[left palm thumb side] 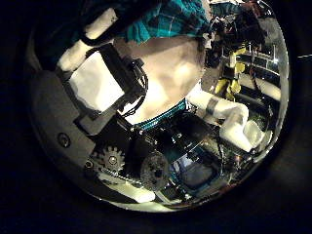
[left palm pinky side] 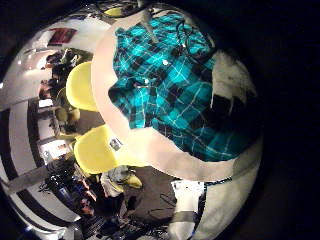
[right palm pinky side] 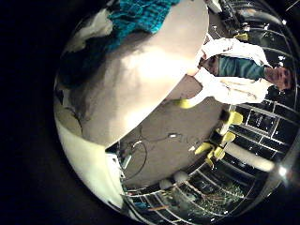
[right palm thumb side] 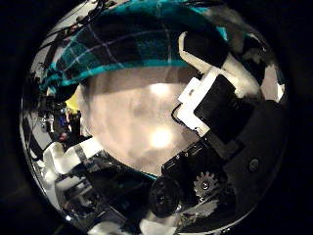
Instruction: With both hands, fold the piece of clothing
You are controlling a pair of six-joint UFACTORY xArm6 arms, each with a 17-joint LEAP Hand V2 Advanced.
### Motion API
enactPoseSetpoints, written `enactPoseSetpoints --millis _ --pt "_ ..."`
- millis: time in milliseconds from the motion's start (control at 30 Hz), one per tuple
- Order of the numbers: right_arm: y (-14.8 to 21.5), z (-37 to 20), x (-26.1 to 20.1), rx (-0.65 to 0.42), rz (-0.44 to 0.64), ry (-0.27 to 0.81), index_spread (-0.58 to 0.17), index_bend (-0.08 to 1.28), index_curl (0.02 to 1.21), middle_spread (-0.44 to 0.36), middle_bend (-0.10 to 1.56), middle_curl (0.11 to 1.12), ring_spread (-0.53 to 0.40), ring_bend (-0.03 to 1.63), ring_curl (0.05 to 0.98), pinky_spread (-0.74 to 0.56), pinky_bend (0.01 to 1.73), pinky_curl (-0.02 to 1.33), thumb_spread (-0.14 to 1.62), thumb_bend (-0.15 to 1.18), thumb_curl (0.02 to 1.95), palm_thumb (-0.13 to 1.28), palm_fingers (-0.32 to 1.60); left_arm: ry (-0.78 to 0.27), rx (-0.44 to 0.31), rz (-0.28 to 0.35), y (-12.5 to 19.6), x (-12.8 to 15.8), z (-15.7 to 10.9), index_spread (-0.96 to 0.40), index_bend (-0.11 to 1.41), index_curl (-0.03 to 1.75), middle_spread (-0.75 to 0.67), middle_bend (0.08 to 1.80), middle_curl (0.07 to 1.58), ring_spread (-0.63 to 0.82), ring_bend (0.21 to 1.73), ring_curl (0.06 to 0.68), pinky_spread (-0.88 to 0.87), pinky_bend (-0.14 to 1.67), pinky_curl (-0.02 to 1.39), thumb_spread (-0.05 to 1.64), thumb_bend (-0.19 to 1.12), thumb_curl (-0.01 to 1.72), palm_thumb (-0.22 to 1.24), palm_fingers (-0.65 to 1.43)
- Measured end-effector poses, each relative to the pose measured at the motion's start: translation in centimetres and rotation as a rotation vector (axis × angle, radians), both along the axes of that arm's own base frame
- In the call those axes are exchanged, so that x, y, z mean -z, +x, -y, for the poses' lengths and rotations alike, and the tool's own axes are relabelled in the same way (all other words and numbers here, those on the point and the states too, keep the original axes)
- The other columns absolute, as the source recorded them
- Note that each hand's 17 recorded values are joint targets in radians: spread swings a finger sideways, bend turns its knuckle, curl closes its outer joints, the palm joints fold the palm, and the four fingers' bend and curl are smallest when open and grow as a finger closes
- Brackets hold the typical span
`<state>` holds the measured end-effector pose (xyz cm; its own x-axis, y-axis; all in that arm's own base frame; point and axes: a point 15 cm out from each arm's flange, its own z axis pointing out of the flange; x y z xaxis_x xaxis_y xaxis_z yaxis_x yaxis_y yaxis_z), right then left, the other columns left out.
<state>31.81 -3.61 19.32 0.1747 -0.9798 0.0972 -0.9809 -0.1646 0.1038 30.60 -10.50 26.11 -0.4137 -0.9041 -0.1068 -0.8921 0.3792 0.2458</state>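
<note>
A checked shirt (left palm pinky side: 160, 75) is partly lifted off a round pale table (left palm pinky side: 150, 150), collar toward the far rim. My left hand (left palm pinky side: 228, 92) is at one side of it, fingers closed on the cloth. The left thumb side view shows those fingers (left palm thumb side: 97, 83) at the shirt's cloth. My right hand (right palm thumb side: 217, 86) hangs above the table (right palm thumb side: 137, 122) near the shirt's edge (right palm thumb side: 137, 44), fingers gripping the cloth. The shirt (right palm pinky side: 141, 14) also appears beyond the tabletop (right palm pinky side: 141, 80) in the right little finger side view.
Two chairs (left palm pinky side: 98, 150) (left palm pinky side: 80, 85) stand close against the table's rim. The other white arm (left palm thumb side: 226, 109) reaches in beside the table. Shelving and equipment crowd the room around it.
</note>
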Motion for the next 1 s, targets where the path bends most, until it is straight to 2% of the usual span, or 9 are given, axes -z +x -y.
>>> enactPoseSetpoints --millis 200,300,567,767,1000 --pt "-1.1 0.4 -2.8 -0.001 0.023 -0.003 -0.381 0.96 0.82 -0.219 1.16 0.87 -0.265 1.36 0.612 -0.22 1.46 0.4 1.26 0.05 0.53 0.96 1.0 -0.005 0.01 -0.041 -1.7 -0.9 -0.6 -0.57 0.17 1.48 -0.69 0.8 1.15 -0.5 1.29 0.511 -0.68 1.13 0.6 1.2 -0.01 0.48 0.8 0.91" --pt "-1.1 0.5 -6.1 -0.007 0.043 -0.006 -0.376 0.99 0.85 -0.212 1.19 0.88 -0.26 1.39 0.642 -0.2 1.49 0.44 1.26 0.04 0.55 0.96 0.96 -0.012 0.0 -0.061 -2.7 -2.0 -1.1 -0.56 0.17 1.48 -0.69 0.79 1.15 -0.5 1.29 0.511 -0.68 1.13 0.6 1.2 -0.01 0.48 0.8 0.91" --pt "1.9 0.4 -15.3 0.0 0.201 -0.004 -0.367 1.03 0.91 -0.197 1.25 0.91 -0.249 1.43 0.701 -0.17 1.53 0.52 1.28 0.02 0.59 0.97 0.91 -0.033 -0.011 -0.057 -2.5 -7.2 -2.2 -0.54 0.17 1.5 -0.69 0.79 1.15 -0.5 1.29 0.508 -0.68 1.12 0.59 1.2 -0.01 0.48 0.8 0.92" --pt "7.4 -0.8 -16.3 -0.001 0.195 0.003 -0.362 1.05 0.94 -0.19 1.28 0.92 -0.245 1.44 0.73 -0.16 1.53 0.58 1.27 0.0 0.62 0.99 0.88 -0.021 -0.053 -0.062 1.9 -8.4 -3.5 -0.52 0.16 1.51 -0.69 0.79 1.15 -0.5 1.29 0.506 -0.69 1.12 0.59 1.2 -0.01 0.48 0.8 0.92" --pt "15.6 -2.4 -11.8 -0.013 0.101 0.005 -0.357 1.07 0.96 -0.188 1.29 0.92 -0.243 1.46 0.757 -0.16 1.51 0.64 1.27 0.01 0.65 1.04 0.86 0.025 -0.056 -0.1 9.3 -5.1 -4.4 -0.5 0.16 1.52 -0.69 0.8 1.15 -0.5 1.29 0.507 -0.68 1.11 0.59 1.2 -0.01 0.49 0.8 0.91"
